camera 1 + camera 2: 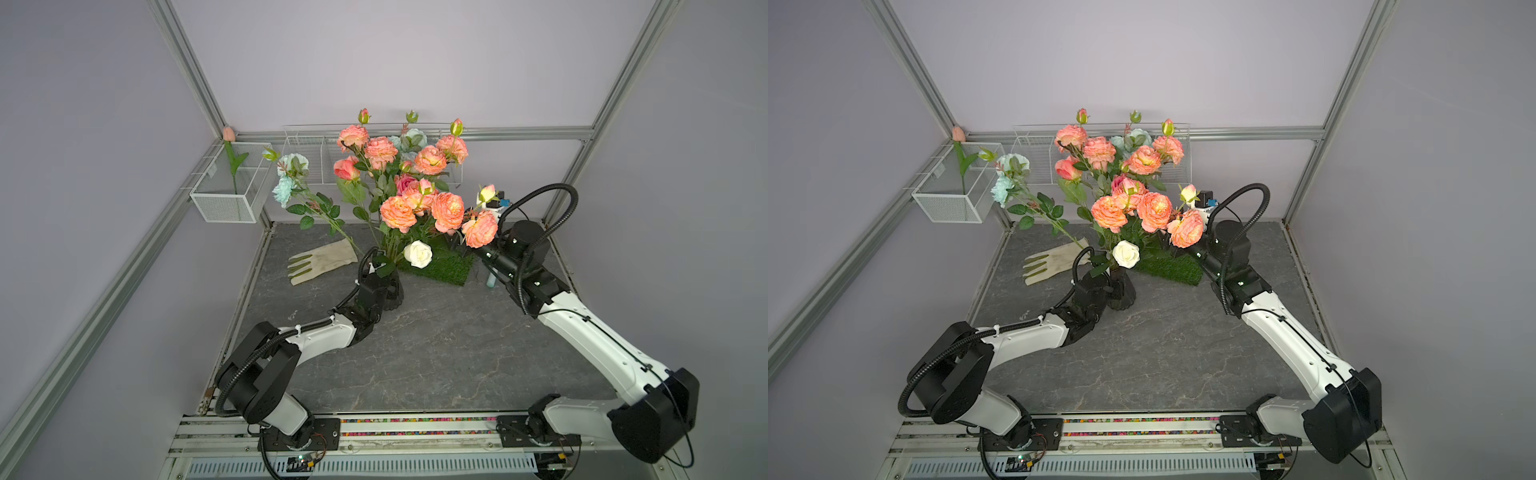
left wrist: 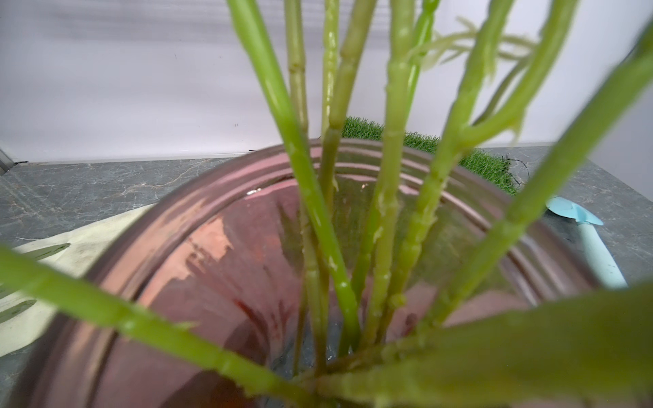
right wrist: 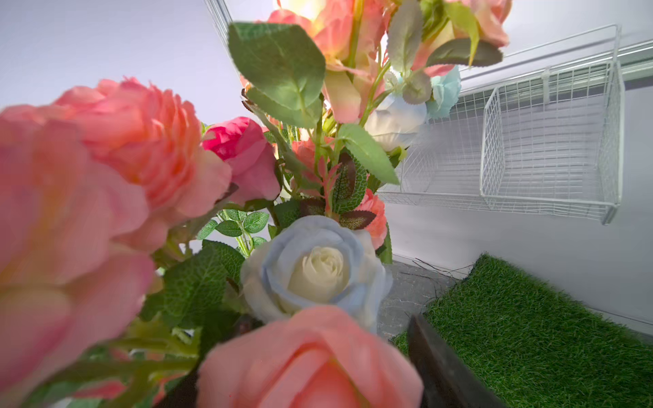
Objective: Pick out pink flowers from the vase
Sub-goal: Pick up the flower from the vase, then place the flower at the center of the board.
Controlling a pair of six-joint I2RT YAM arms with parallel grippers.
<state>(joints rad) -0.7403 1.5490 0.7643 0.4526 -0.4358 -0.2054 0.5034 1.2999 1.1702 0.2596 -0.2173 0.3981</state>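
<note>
Left pincer (image 1: 382, 279) clenched on the vase (image 1: 397, 299), we judge to steady it on the worktop (image 1: 436, 340), pink flowers (image 1: 446, 210) standing inside; right pincer (image 1: 457, 243) buried among blooms, open, closing or not we cannot tell.

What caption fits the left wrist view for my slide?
Close view into the vase mouth, crowded with green stems.

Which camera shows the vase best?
A top view: the vase shows its ribbed body and outline. The left wrist view gives only its rim and inside, very close; pink flowers fill the right wrist view instead.
</note>
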